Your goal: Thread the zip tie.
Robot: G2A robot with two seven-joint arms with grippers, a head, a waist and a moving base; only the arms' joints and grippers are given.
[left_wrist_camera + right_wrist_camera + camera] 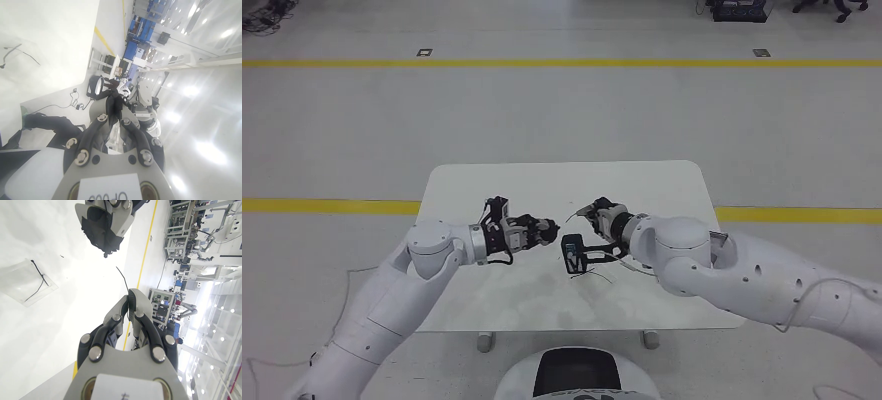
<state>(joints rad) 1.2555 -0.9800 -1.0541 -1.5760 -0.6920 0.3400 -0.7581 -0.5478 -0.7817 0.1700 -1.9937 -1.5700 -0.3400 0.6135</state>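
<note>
The right end effector [128,297] is clenched on a thin black plastic zip tie [122,279] above the middle of the white tabletop [542,180]. The tie's long axis runs toward the tabletop's left edge. Its tail points at the left end effector [113,96], whose fingers are pressed together. A white paper label [111,186] carries cut-off print.

- White paper label [111,186] on the grey metal base plate [115,168] of the left gripper [114,97]: dark characters, upside down and cut by the picture's edge, not readable as a whole.
- White label [128,387] on the grey metal base plate [124,362] of the right gripper [128,298]: one dark mark, cut off, unreadable.
- Small white square sign [140,50] on a blue panel [131,47] in the room behind: a single dark letter.
- Yellow marking lines [562,63] painted across the grey floor [562,120].
</note>
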